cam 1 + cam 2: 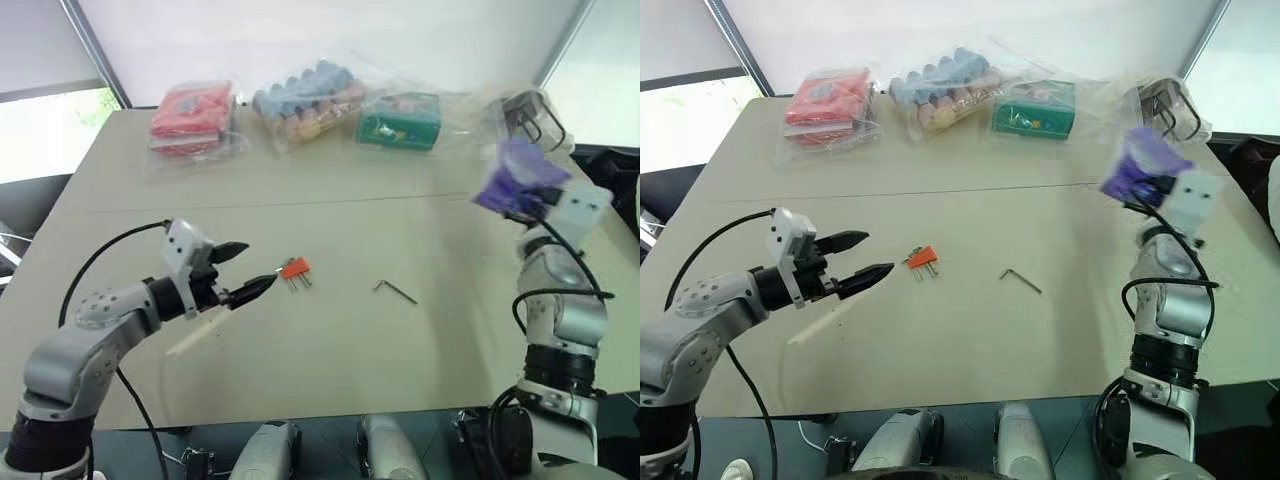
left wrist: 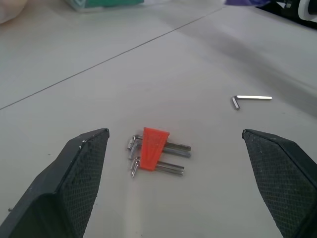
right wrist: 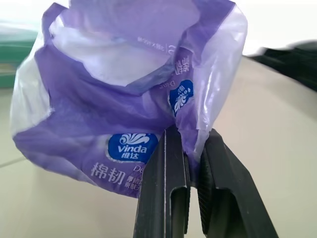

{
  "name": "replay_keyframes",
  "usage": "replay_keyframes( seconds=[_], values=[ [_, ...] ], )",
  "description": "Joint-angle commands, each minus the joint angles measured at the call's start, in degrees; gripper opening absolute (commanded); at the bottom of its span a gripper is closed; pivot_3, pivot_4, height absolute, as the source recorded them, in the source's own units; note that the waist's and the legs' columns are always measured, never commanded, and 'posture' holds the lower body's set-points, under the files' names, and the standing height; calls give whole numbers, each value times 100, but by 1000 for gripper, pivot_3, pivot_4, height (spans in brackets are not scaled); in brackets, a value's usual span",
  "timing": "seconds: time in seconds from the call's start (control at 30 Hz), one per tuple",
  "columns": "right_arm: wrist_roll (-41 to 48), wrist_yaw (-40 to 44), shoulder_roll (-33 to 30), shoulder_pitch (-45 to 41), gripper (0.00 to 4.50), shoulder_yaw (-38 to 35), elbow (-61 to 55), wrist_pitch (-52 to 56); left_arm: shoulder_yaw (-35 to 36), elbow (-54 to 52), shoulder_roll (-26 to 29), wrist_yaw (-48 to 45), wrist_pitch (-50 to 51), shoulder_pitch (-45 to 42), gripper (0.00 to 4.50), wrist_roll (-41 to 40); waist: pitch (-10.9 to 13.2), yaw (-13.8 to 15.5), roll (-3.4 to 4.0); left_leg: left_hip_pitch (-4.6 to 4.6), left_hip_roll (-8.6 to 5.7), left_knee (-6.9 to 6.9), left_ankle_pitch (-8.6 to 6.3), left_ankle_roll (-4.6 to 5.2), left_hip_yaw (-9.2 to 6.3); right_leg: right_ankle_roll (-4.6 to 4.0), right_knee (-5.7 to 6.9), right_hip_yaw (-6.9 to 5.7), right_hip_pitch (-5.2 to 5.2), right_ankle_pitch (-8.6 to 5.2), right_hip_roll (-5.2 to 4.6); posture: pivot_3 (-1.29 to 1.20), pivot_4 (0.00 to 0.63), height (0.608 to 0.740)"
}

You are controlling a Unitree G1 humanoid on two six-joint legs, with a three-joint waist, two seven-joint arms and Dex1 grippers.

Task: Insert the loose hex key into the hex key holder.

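The loose hex key lies flat on the bare table, its long arm running away to the robot's right from the short bend. It sits well apart from the hex key holder, on that block's right. The left gripper, fingers spread wide, hangs just beside the holder and points at it. The right gripper is raised at the table's far right, pinched on a purple tissue packet, so it looks busy; the key lies between both arms.
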Motion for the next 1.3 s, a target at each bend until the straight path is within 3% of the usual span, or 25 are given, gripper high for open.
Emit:
replay_keyframes(
  seconds=[0.03,0.27,0.37,0.57,0.6,0.87,1.0,1.1,1.3],
  values=[
    [-421,-957,-87,-284,44,-365,277,-227,8,-63,-5,-52,-145,-90,4500,37,-1,-36,3,1,1,-1,1,0,0,0,1,0,0,0,1,0,150,740],
    [-584,-1719,-106,-430,44,-702,670,-121,12,-89,32,-82,-161,-28,4500,165,-6,-48,17,5,8,-3,1,0,10,-1,9,8,-4,0,7,0,150,740],
    [-516,-1680,-74,-404,1135,-716,624,-101,19,-86,25,-100,-157,-26,4500,182,-6,-34,17,4,6,-1,1,1,10,-1,8,8,-2,0,6,0,150,740],
    [-434,-1586,-73,-319,4276,-679,403,-82,36,-49,37,-149,-141,-61,4500,195,-6,-40,17,5,6,-1,0,2,11,-1,8,7,-1,0,6,0,150,740],
    [-492,-1577,-95,-278,4439,-628,300,-123,42,-48,37,-156,-138,-62,4500,192,-6,-40,17,5,6,-1,0,2,10,-1,8,7,-1,0,6,0,150,740],
    [-1355,-513,-644,45,4439,820,-1007,-1640,74,-49,41,-188,-119,-66,4500,208,-1,-63,28,7,7,-2,-1,3,12,-1,9,8,-2,0,11,0,150,740],
    [-218,1100,-317,-107,4439,1401,-1265,-1670,100,-52,49,-192,-101,-60,4500,202,-2,-91,24,9,16,-2,-1,4,10,-1,8,8,1,0,20,0,150,740],
    [792,2694,-295,-141,4439,1873,-1248,-1039,149,-61,58,-179,-54,-59,4500,160,0,-85,26,9,18,-1,-14,27,6,-1,7,8,3,0,22,0,150,740],
    [1100,5010,-873,-522,4439,3025,-467,-247,358,-127,164,-225,94,53,4500,-15,2,-16,24,3,12,3,-17,31,1,-2,-2,2,4,1,12,0,150,740]
  ],
)
